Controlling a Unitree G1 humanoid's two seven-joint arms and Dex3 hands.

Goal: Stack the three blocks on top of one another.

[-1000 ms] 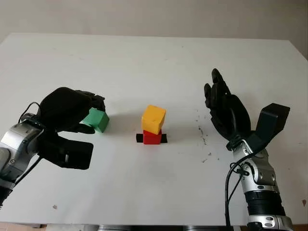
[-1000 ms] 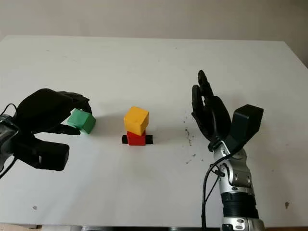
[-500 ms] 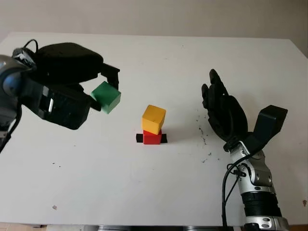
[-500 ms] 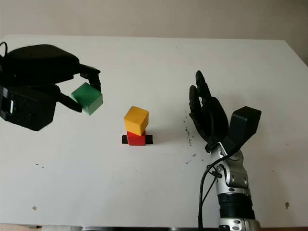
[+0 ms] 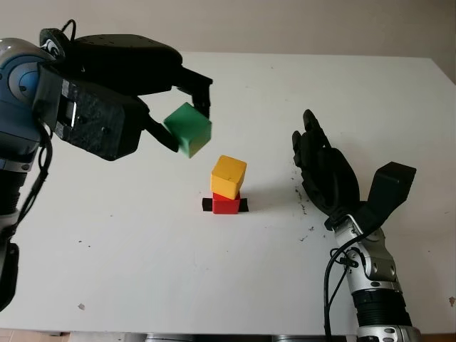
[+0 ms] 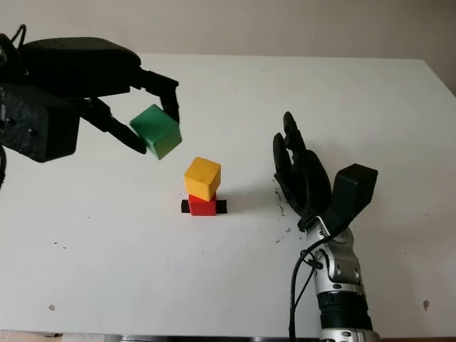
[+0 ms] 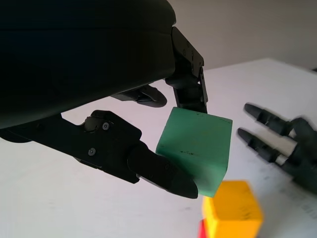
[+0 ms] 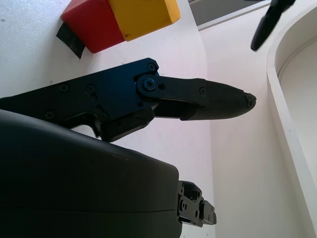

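Left hand (image 5: 146, 92) up in the air, fingers pinching the green block (image 5: 188, 129), tilted, just up and left of the stack; yellow block (image 5: 229, 177) sitting on red block (image 5: 226, 205) on the table (image 5: 142, 271); right hand (image 5: 324, 174) open, near the stack's right side.

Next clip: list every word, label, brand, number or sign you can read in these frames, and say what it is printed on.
None: no readable text in these views.
Green cube block, held in the left hand: plain faces.
Yellow cube block on red cube block: plain faces.
Black tape strip under the red block: unmarked.
Right hand, open beside the stack: no marking legible.
White table: only dark specks, no writing.
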